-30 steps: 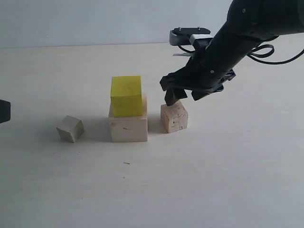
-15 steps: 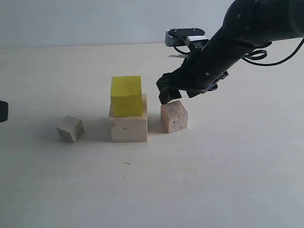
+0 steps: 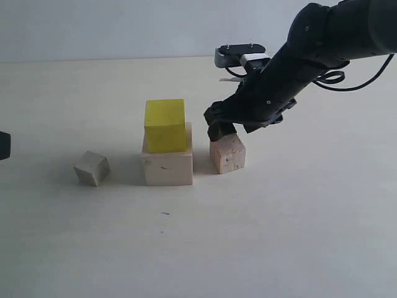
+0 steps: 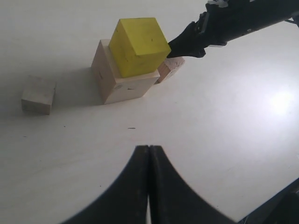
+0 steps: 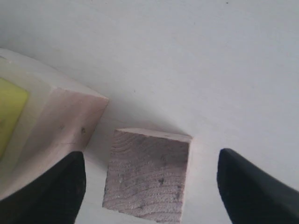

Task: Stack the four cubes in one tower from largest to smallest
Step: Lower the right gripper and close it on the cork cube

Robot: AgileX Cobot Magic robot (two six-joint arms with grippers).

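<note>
The yellow cube (image 3: 165,124) sits on top of the large pale wood cube (image 3: 167,166). Just right of that stack, the speckled tan cube (image 3: 227,154) rests on the table. My right gripper (image 3: 222,128) hangs open directly over the tan cube (image 5: 149,177), one finger on each side of it and neither touching it. One finger (image 5: 65,186) is close to the pale wood cube (image 5: 60,126). The small greyish-white cube (image 3: 92,167) lies alone to the left. My left gripper (image 4: 149,148) is shut and empty, well back from the cubes.
The cubes rest on a plain pale table (image 3: 279,236). The right arm (image 3: 310,49) reaches in from the upper right with its cables trailing. A dark part (image 3: 4,146) shows at the left edge.
The right gripper has come down and slightly left, from above and behind the tan cube to just over its top. The cubes and the left gripper have not moved.
</note>
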